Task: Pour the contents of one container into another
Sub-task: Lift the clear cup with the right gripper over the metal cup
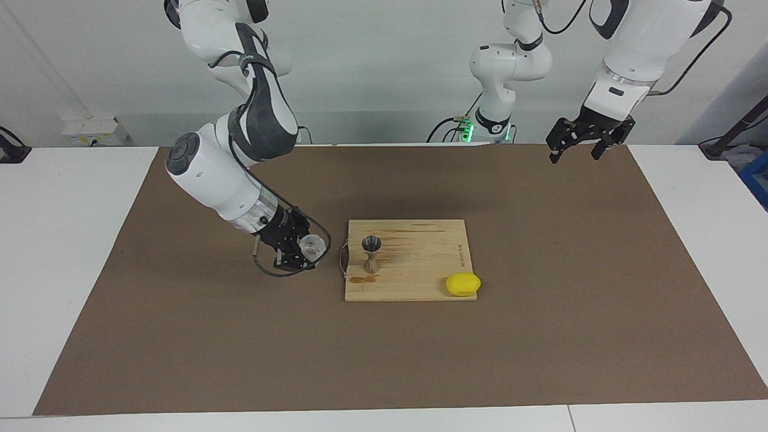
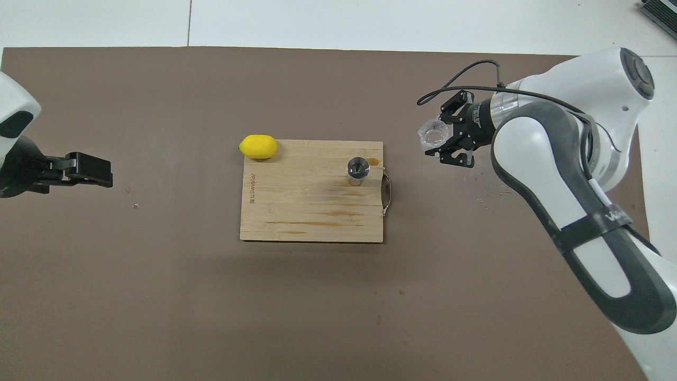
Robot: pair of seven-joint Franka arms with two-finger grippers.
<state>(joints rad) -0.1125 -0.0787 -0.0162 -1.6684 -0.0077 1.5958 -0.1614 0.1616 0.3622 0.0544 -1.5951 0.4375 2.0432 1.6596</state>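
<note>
A small clear cup (image 1: 312, 245) (image 2: 433, 133) is held in the air by my right gripper (image 1: 306, 248) (image 2: 439, 137), which is shut on it. It hangs over the brown mat, just off the handle end of the wooden cutting board (image 1: 420, 264) (image 2: 307, 206). In the overhead view the cup's mouth faces up. The shiny steel jigger (image 1: 371, 254) (image 2: 357, 170) stands upright on the board near that handle end. My left gripper (image 1: 573, 157) (image 2: 100, 172) waits open and empty in the air over the mat at the left arm's end.
A yellow lemon (image 1: 462, 284) (image 2: 258, 146) rests at the board's corner farthest from the robots, toward the left arm's end. A metal handle (image 2: 387, 194) sticks out from the board toward the right arm's end. The brown mat (image 2: 317, 307) covers most of the white table.
</note>
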